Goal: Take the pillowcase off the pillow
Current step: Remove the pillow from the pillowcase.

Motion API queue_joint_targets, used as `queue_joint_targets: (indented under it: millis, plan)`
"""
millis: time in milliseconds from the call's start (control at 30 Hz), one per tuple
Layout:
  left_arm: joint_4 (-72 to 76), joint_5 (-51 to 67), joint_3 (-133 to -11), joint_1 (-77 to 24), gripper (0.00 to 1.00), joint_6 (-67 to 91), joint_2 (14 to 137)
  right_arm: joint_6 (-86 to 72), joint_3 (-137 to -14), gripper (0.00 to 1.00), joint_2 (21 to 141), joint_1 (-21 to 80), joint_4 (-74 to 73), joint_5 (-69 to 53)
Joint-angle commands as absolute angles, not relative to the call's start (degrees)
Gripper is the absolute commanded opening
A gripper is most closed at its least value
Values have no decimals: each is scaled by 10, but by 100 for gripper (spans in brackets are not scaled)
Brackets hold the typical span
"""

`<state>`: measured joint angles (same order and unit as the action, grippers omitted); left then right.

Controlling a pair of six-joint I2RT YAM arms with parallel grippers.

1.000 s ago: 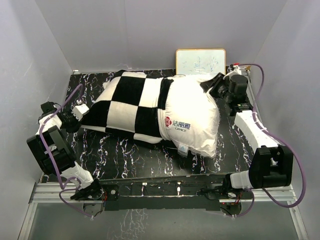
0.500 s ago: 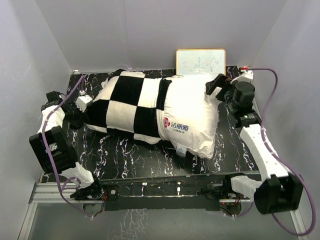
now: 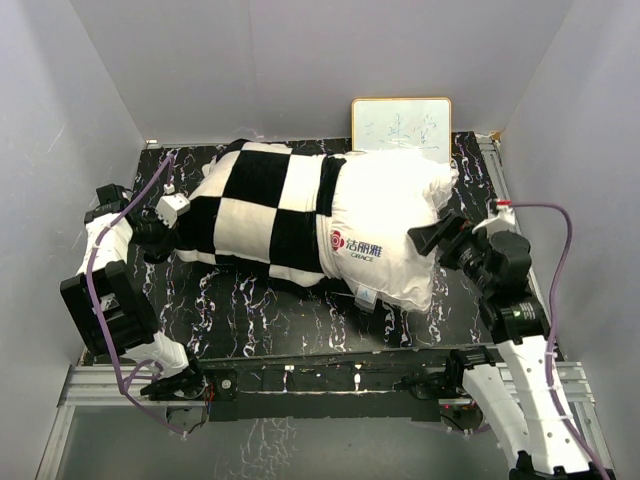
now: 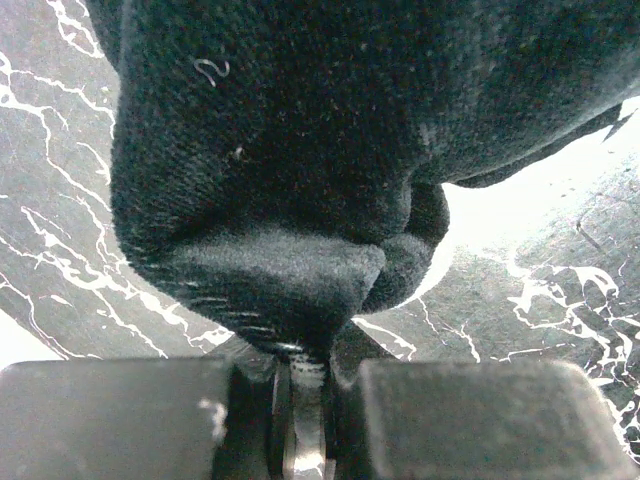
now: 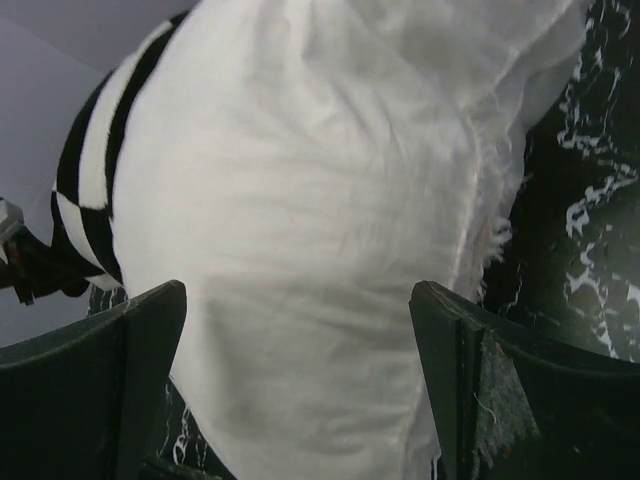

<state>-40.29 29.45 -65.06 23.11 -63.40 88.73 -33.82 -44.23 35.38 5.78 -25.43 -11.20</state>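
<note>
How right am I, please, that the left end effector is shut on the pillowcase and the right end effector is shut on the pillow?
The right end effector is open, facing the pillow, as the right wrist view shows; the left end effector is shut on the pillowcase.

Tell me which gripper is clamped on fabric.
The left gripper: shut on a black corner of the pillowcase. The right gripper stands open facing the bare white pillow, gripping nothing.
</note>
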Motion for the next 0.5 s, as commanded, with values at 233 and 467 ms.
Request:
queue_joint_targets:
  millis: [233, 467]
  plan:
    - [-428, 318, -677, 216, 0, -606, 861, -444, -305, 98, 256, 57, -245, -249]
    - [-440, 318, -668, 190, 0, -579, 856, -465, -268, 98, 357, 83, -85, -292]
